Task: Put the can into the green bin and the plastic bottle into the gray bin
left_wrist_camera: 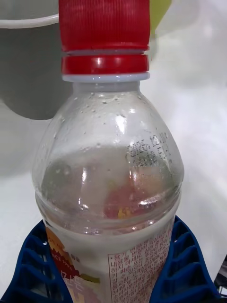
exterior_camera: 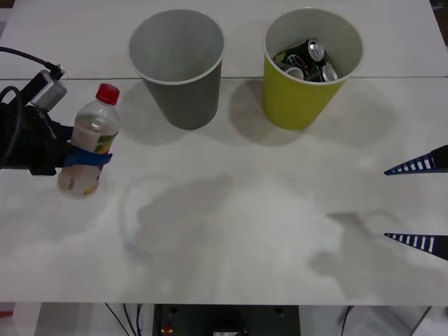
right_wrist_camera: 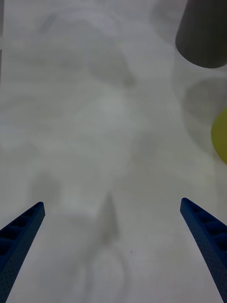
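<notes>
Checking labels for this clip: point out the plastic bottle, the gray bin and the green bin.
plastic bottle [exterior_camera: 89, 140]: front view, on its clear body above the label.
gray bin [exterior_camera: 183, 101]: front view, on its dark outer wall.
green bin [exterior_camera: 297, 101]: front view, on its yellow-green outer wall.

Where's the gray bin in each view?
Front: gray bin stands at the table's far side, left of the green bin.
Right wrist: its dark wall sits at the top right corner.
Left wrist: its rim and wall show behind the bottle.
Shared landmark: the green bin beside it.

Blue ribbed gripper fingers, seemingly black arm.
</notes>
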Controlling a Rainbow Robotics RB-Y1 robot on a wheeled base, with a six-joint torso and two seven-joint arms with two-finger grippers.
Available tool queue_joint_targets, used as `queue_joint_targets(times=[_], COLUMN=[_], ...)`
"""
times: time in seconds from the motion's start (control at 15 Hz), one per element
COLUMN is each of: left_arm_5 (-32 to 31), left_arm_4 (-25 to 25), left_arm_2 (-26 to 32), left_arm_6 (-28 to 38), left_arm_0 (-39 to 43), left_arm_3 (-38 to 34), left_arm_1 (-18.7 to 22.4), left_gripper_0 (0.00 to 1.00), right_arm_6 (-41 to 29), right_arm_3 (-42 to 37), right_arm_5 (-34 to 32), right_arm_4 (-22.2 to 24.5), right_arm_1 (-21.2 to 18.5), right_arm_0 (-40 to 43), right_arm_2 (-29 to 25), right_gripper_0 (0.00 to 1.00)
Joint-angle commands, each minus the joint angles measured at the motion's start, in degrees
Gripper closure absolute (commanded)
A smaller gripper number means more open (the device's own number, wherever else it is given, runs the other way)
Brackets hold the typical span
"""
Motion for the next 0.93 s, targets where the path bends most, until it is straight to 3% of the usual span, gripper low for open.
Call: queue_joint_targets(times=[0.07,0.27,0.53,0.73,0.93], left_arm_5=[-4.8,-6.9,-7.1,-8.3,-11.7], left_arm_4=[0.7,3.0,6.0,7.5,6.7], left_arm_2=[-1.2,-7.3,-20.4,-29.2,-33.0], left_arm_6=[2.3,2.8,3.2,2.7,2.6], left_arm_0=[-6.2,-15.7,-33.2,-46.1,-55.2], left_arm_3=[0.9,6.0,13.8,20.9,27.5], left_arm_1=[4.4,7.4,10.2,9.1,4.6], left_gripper_0=[1.00,1.00,1.00,1.00,1.00], right_arm_6=[0.0,0.0,0.0,0.0,0.0], right_arm_3=[0.0,0.0,0.0,0.0,0.0], right_arm_5=[0.0,0.0,0.0,0.0,0.0], right_arm_4=[0.0,0.0,0.0,0.0,0.0], right_arm_1=[0.0,0.0,0.0,0.0,0.0], right_arm_0=[0.0,0.0,0.0,0.0,0.0], right_arm_2=[0.0,0.0,0.0,0.0,0.0], right_gripper_0=[0.00,0.00,0.00,0.00,0.00])
